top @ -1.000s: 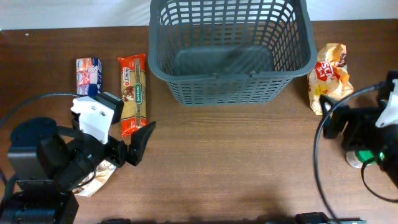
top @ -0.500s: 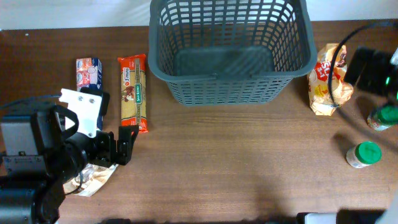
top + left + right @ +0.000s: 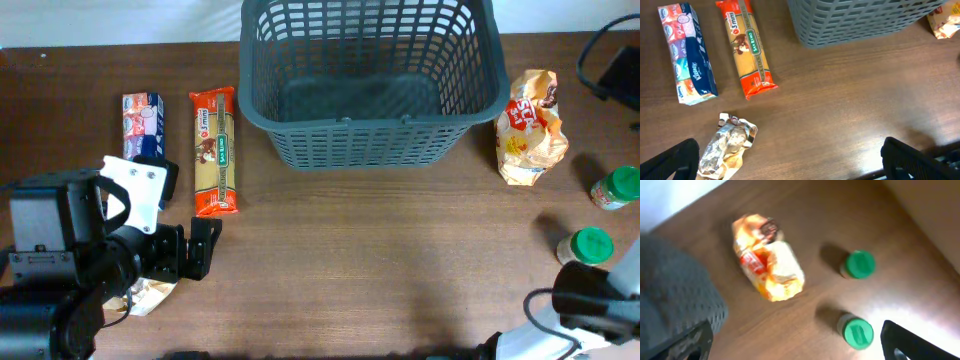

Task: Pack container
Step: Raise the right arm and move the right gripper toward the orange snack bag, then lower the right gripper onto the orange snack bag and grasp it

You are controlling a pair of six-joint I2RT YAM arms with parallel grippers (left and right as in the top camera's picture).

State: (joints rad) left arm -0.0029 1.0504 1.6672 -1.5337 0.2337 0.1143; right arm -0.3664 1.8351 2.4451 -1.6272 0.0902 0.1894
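Observation:
The dark grey lattice basket stands empty at the back middle; its wall also shows in the left wrist view and the right wrist view. My left gripper is open and empty at the front left, above bare table, with a crumpled foil packet by its left finger. My right gripper is open and empty, high above the right side, next to a green-lidded jar.
A red pasta pack and a tissue pack lie left of the basket. An orange snack bag lies to its right. Two green-lidded jars stand at the right edge. Part of the right arm crosses the front right corner.
The right arm moved lower and off the jars, swung to the back right, then left most of the overhead view. The left gripper drew back to the left and turned.

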